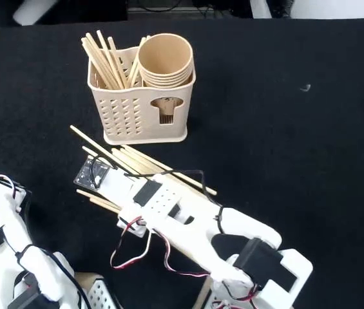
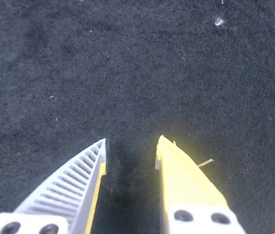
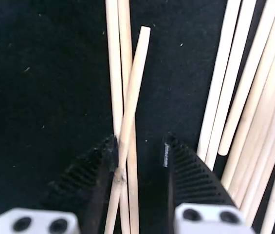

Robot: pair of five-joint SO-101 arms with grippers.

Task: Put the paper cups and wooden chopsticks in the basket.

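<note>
My left claw (image 2: 131,141) hangs over bare black worktop (image 2: 54,73) at the near left, its jaws spread apart with nothing between them; I judge it has no part in the step in hand. Farther off and a little to the right stands the basket (image 1: 136,112), upright, with a bunch of wooden chopsticks (image 1: 104,61) leaning in its left compartment and the paper cups (image 1: 165,58) stacked one inside another in its right compartment. I see no cup left out on the worktop, so the cup half of the job looks done to me. Just near of the basket lie the loose chopsticks (image 1: 162,168), fanned out flat on the worktop and running from far left to near right, and my right arm (image 1: 188,222) reaches over them from the near right corner. My right claw (image 3: 140,141) is down among them with its jaws open: a few sticks (image 3: 130,97) pass through the gap, one lying slantwise across the others and touching one jaw, while the bigger bundle (image 3: 254,97) lies just outside the other jaw. So I take the step to be picking up the next sticks. The next move calls for closing squarely on those in the gap, low enough that the crossed one does not roll free, then lifting them level, tipping them upright and dropping them into the left compartment beside the rest.
</note>
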